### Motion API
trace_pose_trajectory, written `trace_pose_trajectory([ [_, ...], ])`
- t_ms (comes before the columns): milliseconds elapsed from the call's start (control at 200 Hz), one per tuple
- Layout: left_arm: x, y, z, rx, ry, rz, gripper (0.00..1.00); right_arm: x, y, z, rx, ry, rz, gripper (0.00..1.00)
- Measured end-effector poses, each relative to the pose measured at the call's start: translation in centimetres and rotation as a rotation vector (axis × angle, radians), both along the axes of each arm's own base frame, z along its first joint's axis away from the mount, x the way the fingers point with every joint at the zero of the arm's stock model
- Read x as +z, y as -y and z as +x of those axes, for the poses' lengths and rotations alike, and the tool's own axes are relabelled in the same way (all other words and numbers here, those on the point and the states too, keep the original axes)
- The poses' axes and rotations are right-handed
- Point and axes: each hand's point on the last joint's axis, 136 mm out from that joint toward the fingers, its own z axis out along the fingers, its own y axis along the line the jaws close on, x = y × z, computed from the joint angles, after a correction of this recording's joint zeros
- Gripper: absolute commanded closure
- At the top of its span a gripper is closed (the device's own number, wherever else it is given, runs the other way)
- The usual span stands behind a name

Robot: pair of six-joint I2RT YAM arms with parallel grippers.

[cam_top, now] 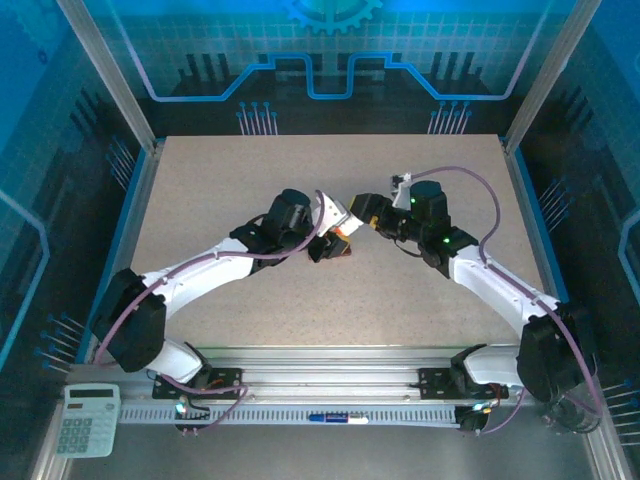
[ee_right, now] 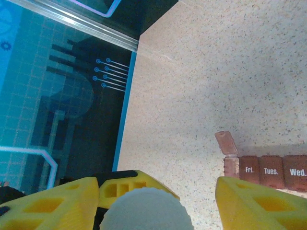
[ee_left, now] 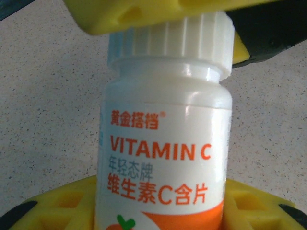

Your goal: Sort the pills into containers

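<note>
A white Vitamin C bottle (ee_left: 163,143) with orange print is held tilted in my left gripper (ee_left: 160,213), whose yellow fingers (ee_left: 57,206) are shut on its lower body. My right gripper (ee_right: 156,206) is closing round the bottle's ribbed white cap (ee_right: 144,213), and its yellow fingers (ee_left: 124,14) do not yet press on that cap (ee_left: 177,38). Both grippers (cam_top: 335,228) (cam_top: 362,220) meet over the table's middle. The containers (ee_right: 271,170), a reddish-brown strip marked Fri., Tues., Wed., lie on the table just below, with one end lid (ee_right: 226,143) flipped open. The pills are hidden.
The speckled tabletop (ee_right: 201,86) ends at a blue-edged wall (ee_right: 125,110) on the left of the right wrist view. A calculator (cam_top: 88,420) and a pen (cam_top: 335,418) lie on the rail at the near edge, behind the arm bases.
</note>
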Motion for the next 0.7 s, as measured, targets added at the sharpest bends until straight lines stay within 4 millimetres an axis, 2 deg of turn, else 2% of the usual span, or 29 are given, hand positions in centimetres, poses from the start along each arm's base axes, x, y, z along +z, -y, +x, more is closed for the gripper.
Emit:
trace_pose_trajectory([
  [75,-0.1,0.0,-0.1,0.000,-0.003,0.003,1.00,0.2,0.0,0.0,-0.001,0.001,0.008,0.62],
  [175,-0.1,-0.1,0.0,0.004,-0.001,0.004,1.00,0.4,-0.1,0.1,0.001,0.017,0.004,0.66],
  [385,0.0,0.0,-0.1,0.005,-0.024,-0.016,1.00,0.4,0.1,0.0,0.058,0.100,0.010,0.66],
  [540,0.5,0.1,-0.6,-0.027,-0.106,-0.099,1.00,0.7,0.9,-0.2,0.125,0.222,0.051,0.64],
  [700,1.4,-0.5,-0.2,-0.023,-0.172,-0.184,1.00,1.4,1.5,-0.3,0.157,0.297,0.067,0.60],
])
